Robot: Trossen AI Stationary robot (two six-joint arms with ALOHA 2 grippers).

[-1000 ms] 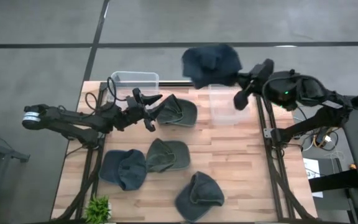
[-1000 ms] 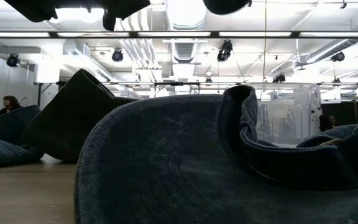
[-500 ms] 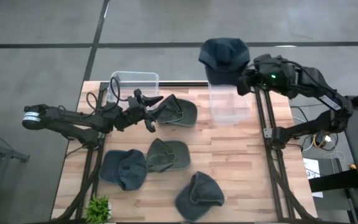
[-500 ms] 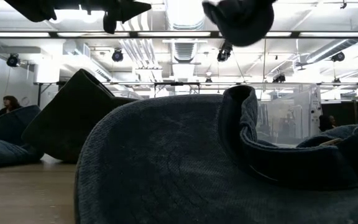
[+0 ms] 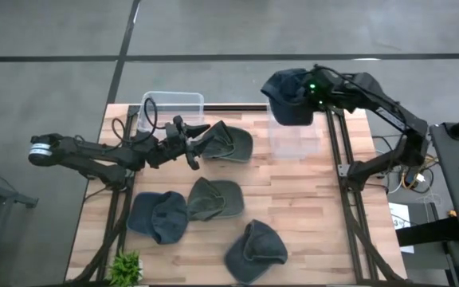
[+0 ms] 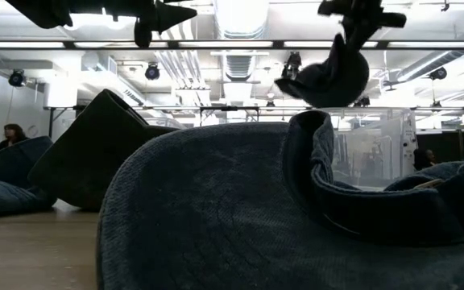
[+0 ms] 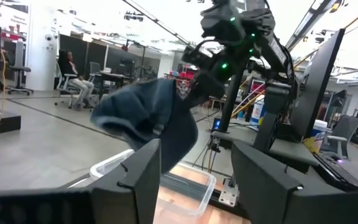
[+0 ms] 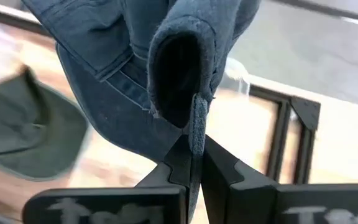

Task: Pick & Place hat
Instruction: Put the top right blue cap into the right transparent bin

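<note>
Right gripper (image 5: pixel 315 89) holds a hat (image 5: pixel 288 96) in the air above the right bin (image 5: pixel 293 135) at the table's (image 5: pixel 293 207) far edge. Left gripper (image 5: pixel 188 143) hangs high above the table; a second hat (image 5: pixel 228 142) lies just in front of the left bin (image 5: pixel 172 104). Three more hats (image 5: pixel 213 199) (image 5: pixel 158 217) (image 5: pixel 255 251) lie nearer the front. A plant (image 5: pixel 124 269) stands at the front left corner.

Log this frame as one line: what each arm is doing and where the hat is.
right gripper: shut on blue hat | hat: above clear bin | left gripper: part open, high above table
</note>
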